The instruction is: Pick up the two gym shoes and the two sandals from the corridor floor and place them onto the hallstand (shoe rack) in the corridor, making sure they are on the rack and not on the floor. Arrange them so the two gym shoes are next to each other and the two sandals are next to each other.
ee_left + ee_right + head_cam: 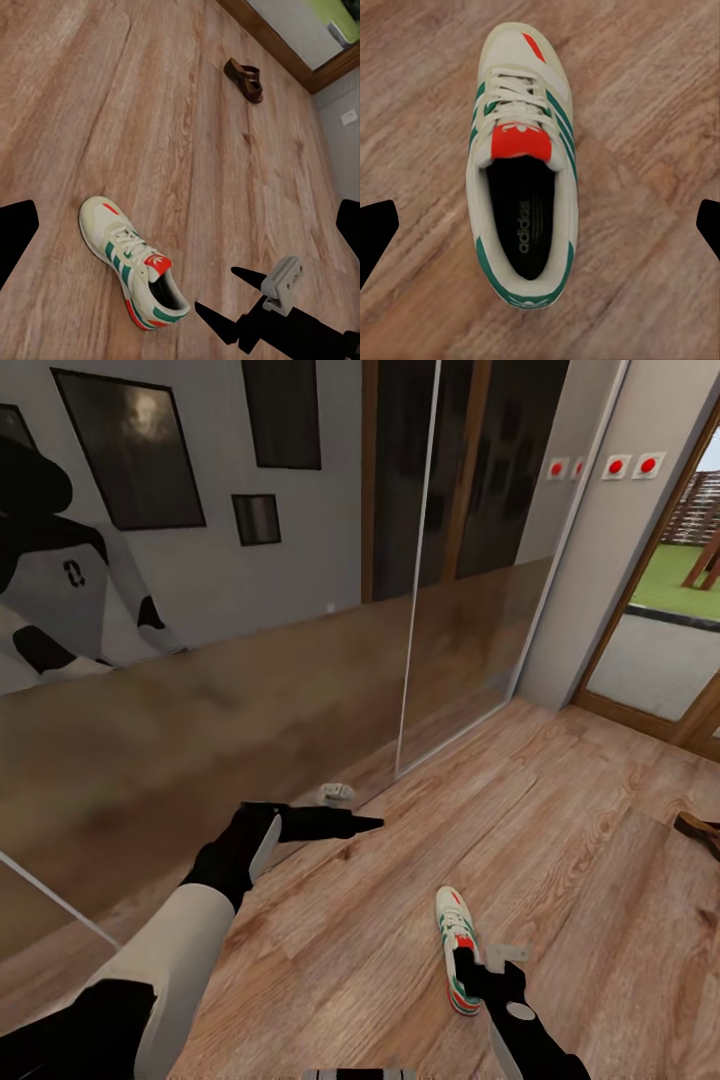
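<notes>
right wrist view: gym shoe [523, 180] lies on the wood floor [652, 90] under the right gripper [229, 296], jaws spread wide.
left gripper [365, 823] apart; its jaws cannot be told. sandal [244, 79] near the doorway.

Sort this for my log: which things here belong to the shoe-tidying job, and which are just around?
Job:
gym shoe under the right gripper
brown sandal
corridor floor

Just around:
dark wall frames
red-dot wall plates
mirrored sliding door
</notes>
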Motion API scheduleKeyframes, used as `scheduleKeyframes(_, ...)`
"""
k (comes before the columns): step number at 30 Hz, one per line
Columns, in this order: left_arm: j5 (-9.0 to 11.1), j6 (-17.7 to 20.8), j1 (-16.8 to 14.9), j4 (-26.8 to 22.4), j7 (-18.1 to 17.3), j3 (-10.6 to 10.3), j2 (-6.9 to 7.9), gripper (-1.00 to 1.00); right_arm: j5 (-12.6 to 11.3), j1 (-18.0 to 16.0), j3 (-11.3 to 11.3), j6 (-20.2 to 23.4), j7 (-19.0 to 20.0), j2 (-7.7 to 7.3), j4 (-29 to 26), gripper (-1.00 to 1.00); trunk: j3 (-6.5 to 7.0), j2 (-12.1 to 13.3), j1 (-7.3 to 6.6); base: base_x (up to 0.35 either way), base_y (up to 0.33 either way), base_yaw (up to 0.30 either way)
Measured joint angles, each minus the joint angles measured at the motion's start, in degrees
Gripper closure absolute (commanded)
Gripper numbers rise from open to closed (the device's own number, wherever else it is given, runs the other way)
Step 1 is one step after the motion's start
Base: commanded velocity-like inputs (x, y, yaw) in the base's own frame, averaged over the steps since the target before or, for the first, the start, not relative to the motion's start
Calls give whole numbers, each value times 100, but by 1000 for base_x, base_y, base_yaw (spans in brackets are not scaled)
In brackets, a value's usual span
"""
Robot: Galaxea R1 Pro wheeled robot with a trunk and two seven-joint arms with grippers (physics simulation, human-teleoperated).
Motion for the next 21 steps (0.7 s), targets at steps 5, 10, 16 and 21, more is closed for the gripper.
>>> scheduleKeyframes(5,2,33,-14,-96,4,3,-57,-100,-1,0,2,0,0,0,0,-100,-135,-201,110,0,0,0)
scheduleKeyframes(10,2,46,-15,-182,6,12,-83,-100,-1,0,-1,-1,1,0,0,-100,-287,-247,143,0,0,0)
scheduleKeyframes(16,-1,51,9,-214,7,19,-85,-100,-1,0,0,-1,0,0,0,-100,-475,-255,159,0,0,0)
scheduleKeyframes(21,-5,51,42,-223,7,26,-77,-100,-1,0,-4,-1,0,0,0,-100,-631,-262,171,0,0,0)
